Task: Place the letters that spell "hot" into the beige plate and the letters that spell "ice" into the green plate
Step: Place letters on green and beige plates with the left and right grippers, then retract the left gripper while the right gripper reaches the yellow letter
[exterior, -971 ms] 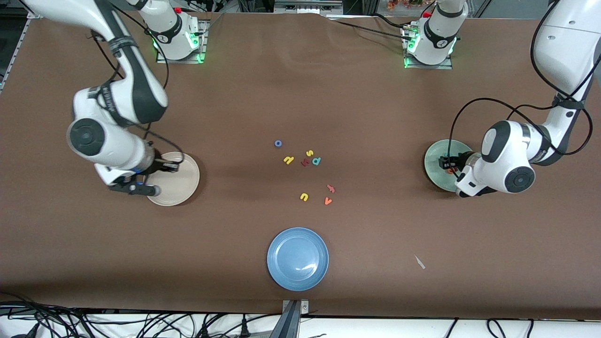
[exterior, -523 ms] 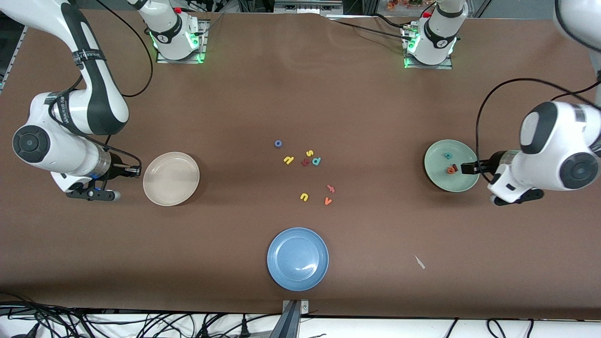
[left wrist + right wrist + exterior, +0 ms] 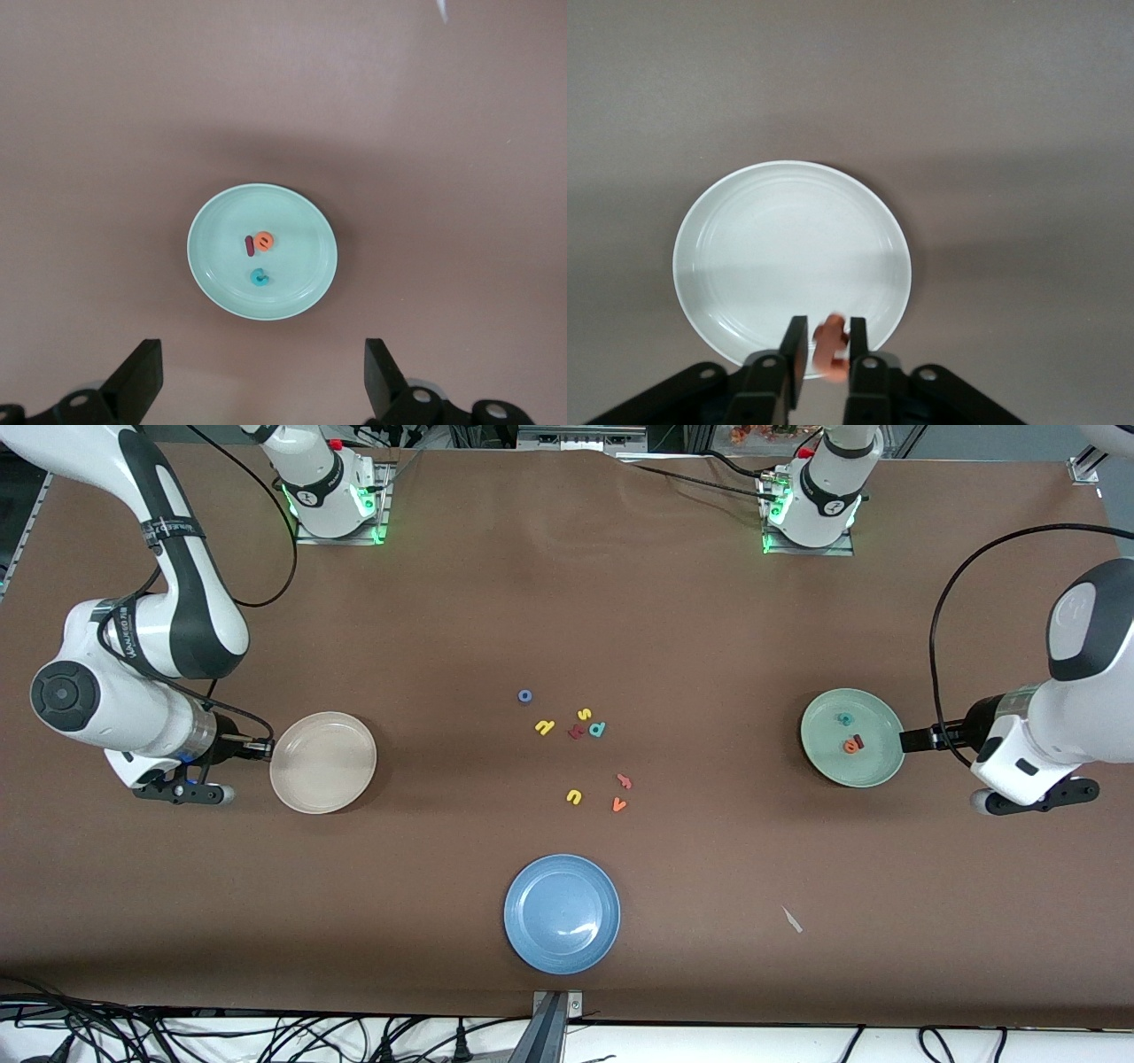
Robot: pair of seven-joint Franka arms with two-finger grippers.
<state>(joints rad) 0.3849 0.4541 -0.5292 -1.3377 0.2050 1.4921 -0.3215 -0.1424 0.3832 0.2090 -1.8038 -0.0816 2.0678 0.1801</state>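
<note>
The green plate (image 3: 873,769) (image 3: 301,217) holds a teal "c" (image 3: 844,719) (image 3: 260,278), an orange "e" (image 3: 851,747) (image 3: 263,242) and a dark red "i" (image 3: 248,245). My left gripper (image 3: 908,740) (image 3: 263,381) stands open and empty just off that plate's rim, toward the left arm's end. The beige plate (image 3: 323,766) (image 3: 788,257) is empty. At its rim my right gripper (image 3: 260,749) (image 3: 827,323) has its fingers narrowly parted. A blurred pale orange letter (image 3: 829,347) sits between them, clear of one finger. The blue "o" (image 3: 524,696) and yellow "h" (image 3: 544,727) lie mid-table.
A blue plate (image 3: 562,912) lies nearest the front camera. Mid-table lie a yellow "s" (image 3: 584,714), a dark red letter (image 3: 575,732), a teal letter (image 3: 597,729), a yellow "u" (image 3: 574,796), a salmon hooked letter (image 3: 625,781) and an orange "v" (image 3: 618,804).
My left gripper opened, left the "e" and "i" in the green plate and drew back off it. My right gripper pulled back from over the beige plate to its rim and started parting.
</note>
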